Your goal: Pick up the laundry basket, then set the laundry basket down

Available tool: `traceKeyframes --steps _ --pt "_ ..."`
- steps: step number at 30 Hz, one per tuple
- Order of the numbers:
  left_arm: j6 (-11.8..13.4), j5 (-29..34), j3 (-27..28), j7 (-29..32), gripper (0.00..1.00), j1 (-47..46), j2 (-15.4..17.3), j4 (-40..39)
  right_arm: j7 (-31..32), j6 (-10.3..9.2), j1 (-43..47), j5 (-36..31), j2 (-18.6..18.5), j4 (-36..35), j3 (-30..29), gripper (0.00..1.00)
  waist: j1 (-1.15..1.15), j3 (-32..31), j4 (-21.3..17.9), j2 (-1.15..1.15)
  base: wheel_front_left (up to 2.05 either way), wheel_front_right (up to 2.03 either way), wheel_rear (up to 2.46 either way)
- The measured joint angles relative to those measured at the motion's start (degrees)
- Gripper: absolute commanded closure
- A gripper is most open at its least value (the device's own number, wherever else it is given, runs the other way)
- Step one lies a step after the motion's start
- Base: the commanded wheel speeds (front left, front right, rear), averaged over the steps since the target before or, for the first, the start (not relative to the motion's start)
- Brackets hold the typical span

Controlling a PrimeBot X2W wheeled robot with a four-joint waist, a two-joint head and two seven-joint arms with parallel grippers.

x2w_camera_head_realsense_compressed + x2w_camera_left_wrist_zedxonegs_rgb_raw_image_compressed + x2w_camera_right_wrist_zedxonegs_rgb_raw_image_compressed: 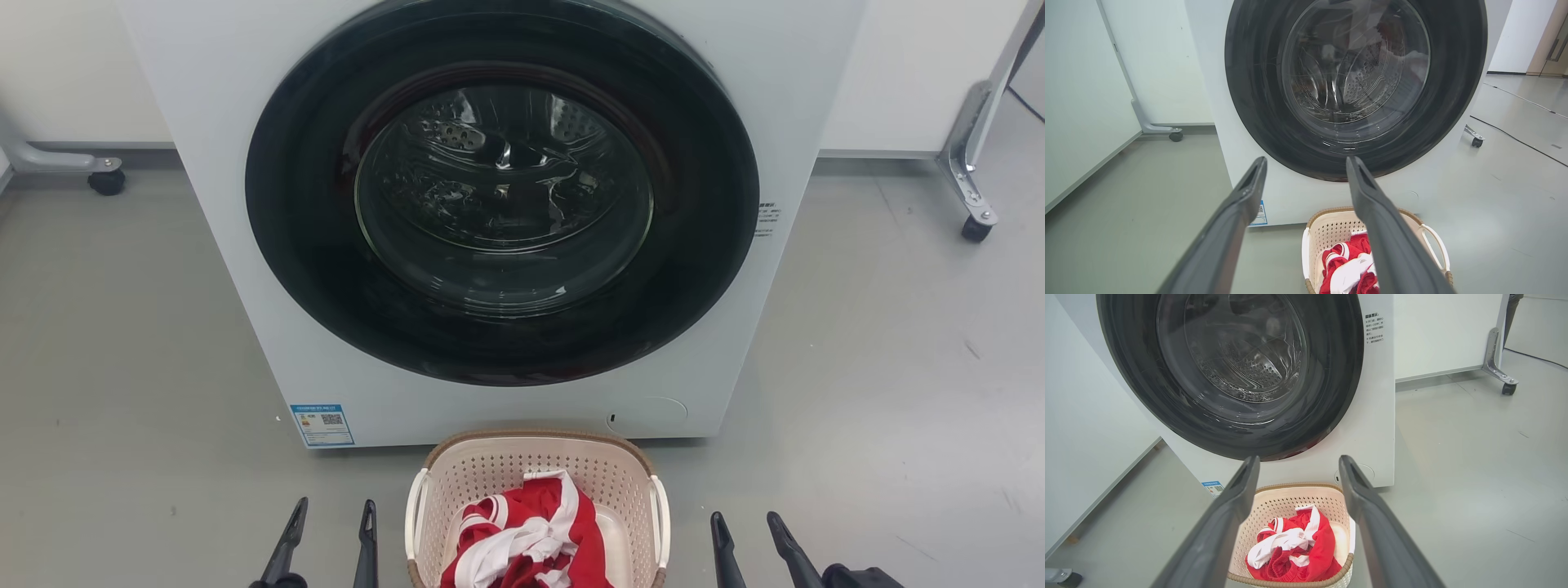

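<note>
Left end effector [335,503], right end effector [744,516] open, empty, flanking laundry basket [490,478]; open floor [122,367] both sides; washing machine [204,163] close behind; basket near rim cut off.

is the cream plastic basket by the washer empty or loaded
Loaded, partly: the cream perforated plastic laundry basket holds a crumpled red and white garment, with bare perforated wall showing above it.

One basket [490,475], one washer [457,412], two hands [333,513] [744,523].

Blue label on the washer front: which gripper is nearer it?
Left. The left gripper sits in front of the blue label; the right gripper lies across the laundry basket from it.
</note>
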Motion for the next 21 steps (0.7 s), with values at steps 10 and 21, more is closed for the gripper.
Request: traceKeyframes --steps 10,21 --pt "1.49 9.26 -1.12 -2.09 0.0 0.69 -0.15 -0.16 -2.2 -1.54 0.49 -8.54 0.0 -0.56 2.52 0.0 0.0 0.26 0.05 0.0 0.0 0.0 0.0" --pt "1.49 6.38 -0.18 -2.09 0.0 0.8 -0.79 0.41 -2.2 -1.54 0.54 -8.8 0.03 -0.54 2.09 0.0 0.0 0.46 0.04 0.0 0.0 0.0 0.0"
